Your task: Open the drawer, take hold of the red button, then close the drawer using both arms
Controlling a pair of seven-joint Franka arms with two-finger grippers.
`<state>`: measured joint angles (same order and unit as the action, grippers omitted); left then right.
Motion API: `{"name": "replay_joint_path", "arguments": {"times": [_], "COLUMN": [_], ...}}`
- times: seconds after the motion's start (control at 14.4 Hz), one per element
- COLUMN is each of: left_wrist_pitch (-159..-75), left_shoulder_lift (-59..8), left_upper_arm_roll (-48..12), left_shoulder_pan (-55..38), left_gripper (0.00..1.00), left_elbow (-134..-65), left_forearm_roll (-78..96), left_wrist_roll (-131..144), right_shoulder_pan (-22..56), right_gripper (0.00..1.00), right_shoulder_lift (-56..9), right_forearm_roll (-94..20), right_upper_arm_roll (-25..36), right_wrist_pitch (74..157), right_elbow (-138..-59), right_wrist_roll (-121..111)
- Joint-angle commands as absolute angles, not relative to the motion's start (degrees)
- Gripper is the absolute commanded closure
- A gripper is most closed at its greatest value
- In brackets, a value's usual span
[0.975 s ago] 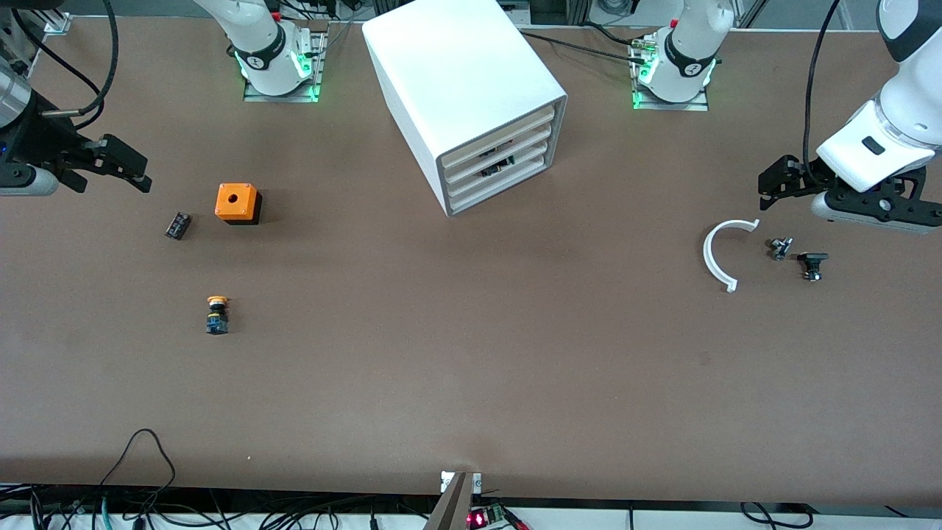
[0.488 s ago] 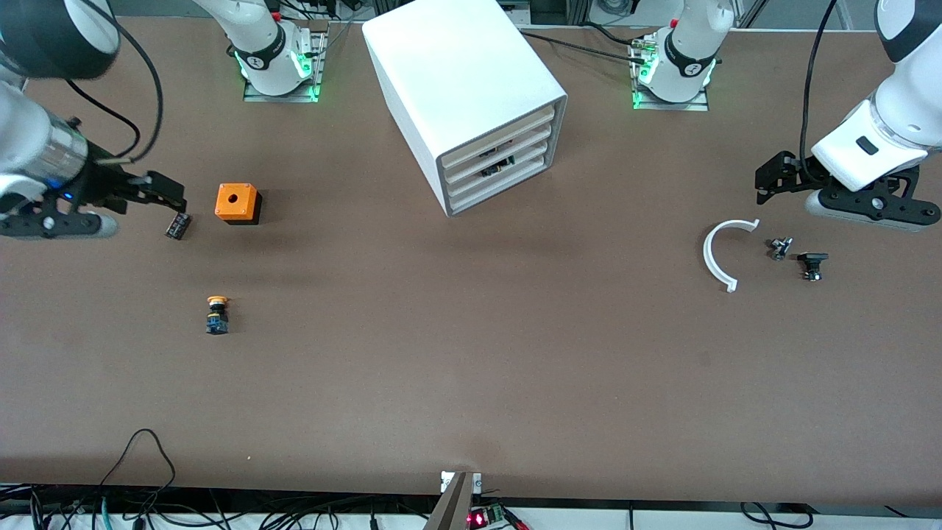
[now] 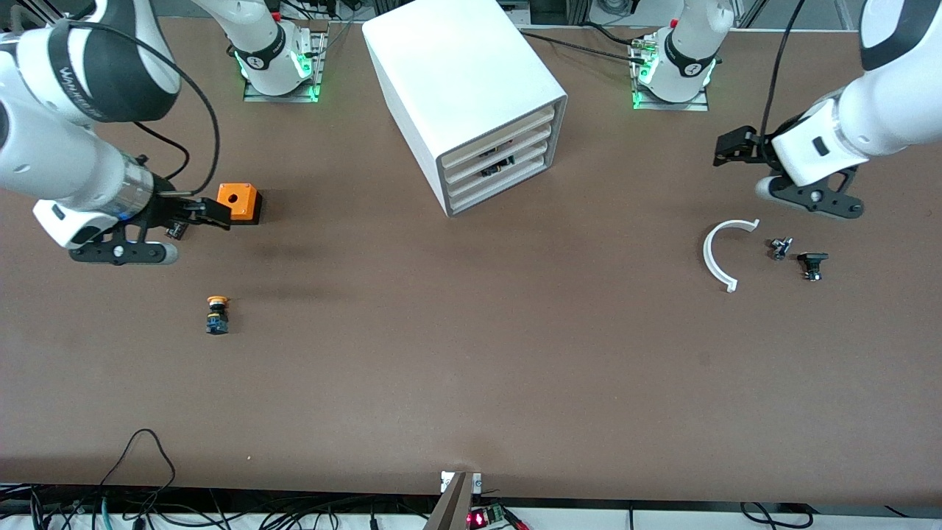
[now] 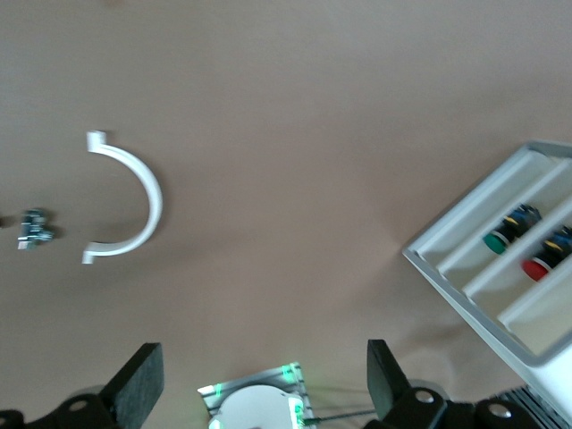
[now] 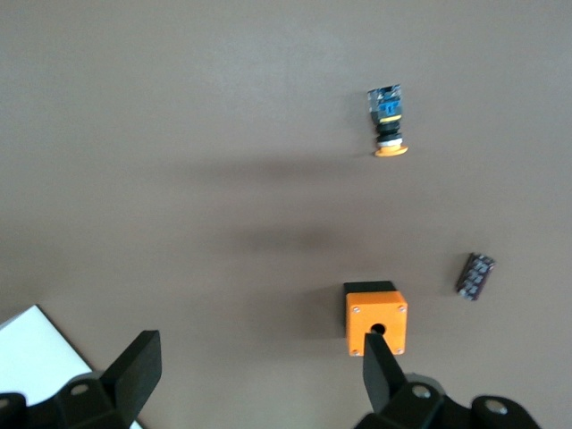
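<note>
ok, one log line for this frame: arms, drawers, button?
left gripper: open, above white arc | right gripper: open, by orange cube | drawers: shut | button: in cabinet

1. A matte brown worktop filled nearly the whole front view.
2. Two metal base plates glowed green along its farthest edge.
3. Black cables looped over the nearest edge, beside a small circuit board with a red light.
</note>
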<state>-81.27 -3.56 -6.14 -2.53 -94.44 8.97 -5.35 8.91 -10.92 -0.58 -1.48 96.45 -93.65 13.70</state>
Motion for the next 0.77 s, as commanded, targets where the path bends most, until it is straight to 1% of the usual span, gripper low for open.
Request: {"name": "replay_joint_path", "arguments": {"times": [0.0,0.14,0.35,0.42,0.56,0.7], "left_wrist_pitch": [-80.1,-81.1,-88.0,-91.3,-98.8,-106.1], "left_shoulder_lift": [-6.4,-7.3,-7.2,-7.1,-7.1,-7.3], "left_upper_arm_roll": [-8.7,-9.0,-9.0,-9.0,-9.1,-11.0], "left_shoulder_pan": [-2.7,-2.6,-1.8,-1.8,-2.5,-2.6], "left_gripper": [0.0,0.0,0.0,0.0,0.0,0.0], "left_elbow": [-94.4,-96.8,-104.9,-108.2,-115.0,-121.3], "left_forearm_roll": [14.7,22.6,33.1,36.5,42.2,49.4], "left_wrist_roll": [-6.1,-7.0,-15.7,-18.7,-27.3,-35.7], "right_shoulder_pan": [10.8,12.5,15.0,15.6,17.0,18.3], "right_gripper": [0.0,0.0,0.0,0.0,0.0,0.0], "right_shoulder_lift": [-11.9,-12.6,-12.6,-13.1,-15.5,-17.1], "right_forearm_roll": [-0.9,-1.7,-2.2,-2.9,-3.4,-3.4], "right_upper_arm_roll": [-1.3,-1.3,-1.3,-1.3,-1.3,-1.3], "right_wrist_pitch": [97.4,98.7,101.8,101.9,101.7,101.3], "right_elbow": [-92.9,-92.9,-92.3,-91.8,-88.0,-84.9], "right_wrist_roll": [19.1,19.8,27.0,29.9,34.6,38.1]}}
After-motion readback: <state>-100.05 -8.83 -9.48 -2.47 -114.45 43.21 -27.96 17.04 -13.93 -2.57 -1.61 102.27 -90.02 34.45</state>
